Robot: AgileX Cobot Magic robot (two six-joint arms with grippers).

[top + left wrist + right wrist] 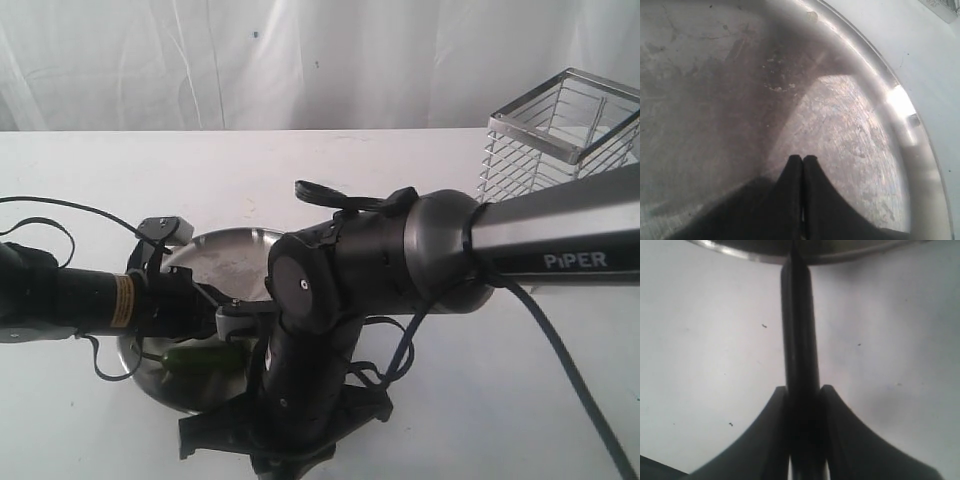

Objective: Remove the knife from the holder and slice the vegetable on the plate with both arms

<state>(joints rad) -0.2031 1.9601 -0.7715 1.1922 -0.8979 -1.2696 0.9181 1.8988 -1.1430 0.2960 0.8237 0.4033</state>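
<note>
- Right gripper (802,405) clamps the knife (799,330), handle pointing at the plate (760,257) rim
- Left gripper (803,161), fingers together and empty, is nearer the vegetable (195,358)

We find the plate (225,250) half hidden behind both arms; the vegetable (195,358) partly covered; the knife (799,340) blade tip out of sight.

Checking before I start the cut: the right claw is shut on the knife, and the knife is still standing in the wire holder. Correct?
Not quite. The right claw is shut on the knife, but the knife is not in the holder. The right wrist view shows it held out over the table, the front end of its handle at the rim of the plate.
</note>
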